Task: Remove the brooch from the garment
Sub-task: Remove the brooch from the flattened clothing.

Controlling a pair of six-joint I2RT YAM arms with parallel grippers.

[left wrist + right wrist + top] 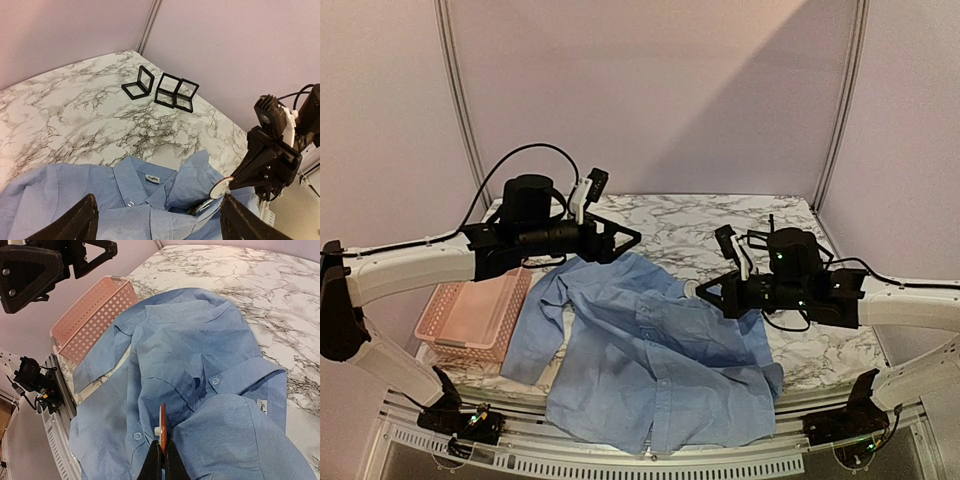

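The garment (650, 350) is a light blue shirt spread on the marble table, collar toward the back. The brooch (162, 426) is a round disc, orange on one face and white on the other. It shows edge-on, and my right gripper (161, 446) is shut on it just above the shirt front. In the left wrist view the brooch (220, 190) sits beside a raised fold of the garment (60, 200), near the collar. I cannot tell whether it still touches the cloth. My left gripper (158, 200) hangs open above the collar, holding nothing.
A pink perforated basket (475, 318) stands at the table's left edge, beside the shirt's sleeve. Three small black open frame boxes (165, 90) stand on the marble near the back corner. The walls close in behind.
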